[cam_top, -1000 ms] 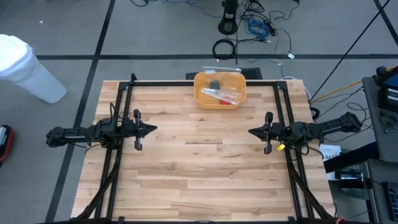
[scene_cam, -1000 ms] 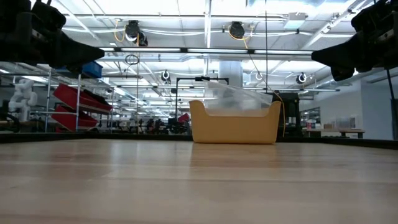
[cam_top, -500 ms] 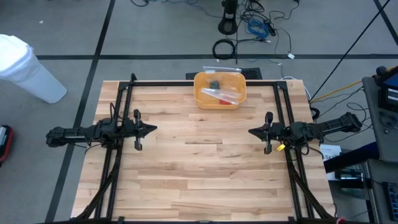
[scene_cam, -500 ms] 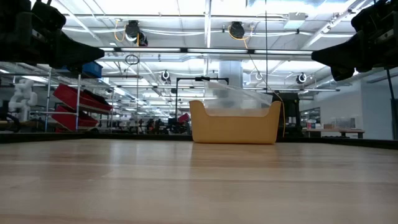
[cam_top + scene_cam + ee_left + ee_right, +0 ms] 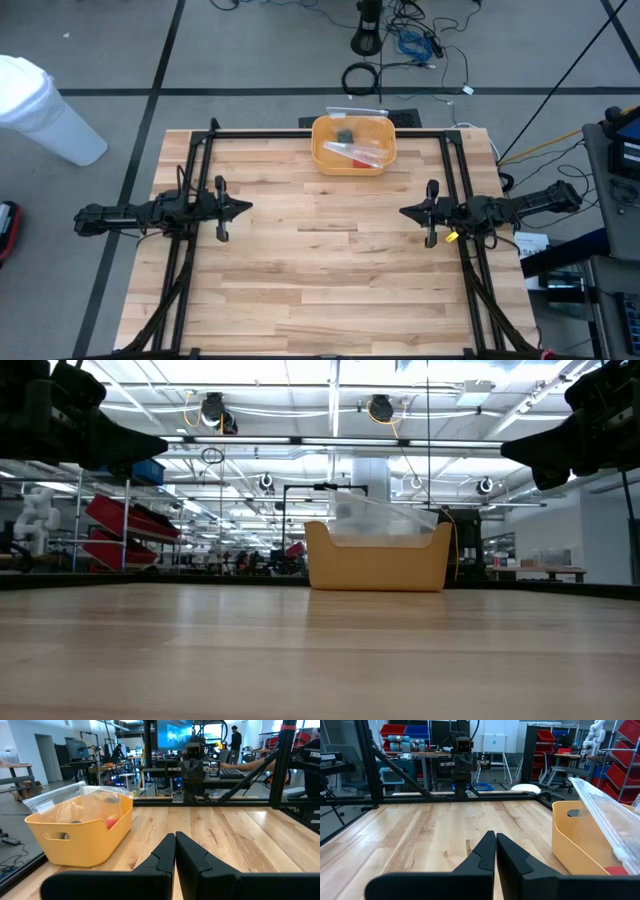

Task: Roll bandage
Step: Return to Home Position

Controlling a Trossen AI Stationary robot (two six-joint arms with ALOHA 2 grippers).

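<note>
The wooden table [image 5: 320,280] fills the middle and lower part of the high view; the left arm [image 5: 140,213] lies level over its left edge at mid-height of the frame, and the right arm [image 5: 510,205] mirrors it over the right edge, both pointing inward and well apart from each other; in the low view they show only as dark shapes in the two upper corners, clear above the tabletop; the yellow bin [image 5: 322,150] stands at the table's far edge, top centre of the high view and centre of the low view, well away from both arms; a clear bag [image 5: 372,150] lies inside the bin, and the low view shows part of it rising above the rim; the left gripper [image 5: 245,209] hangs left of centre in the high view, its fingers pressed together with nothing between them, as the left wrist view makes plain; the right gripper [image 5: 404,212] hangs right of centre, likewise clenched on nothing; the bandage [image 5: 357,158] is inside the bag in the bin, a small red patch seen through the plastic from above, and a bit of red shows inside the bin in both wrist views; a small dark thing [image 5: 344,135] lies in the bin beside the bag.
</note>
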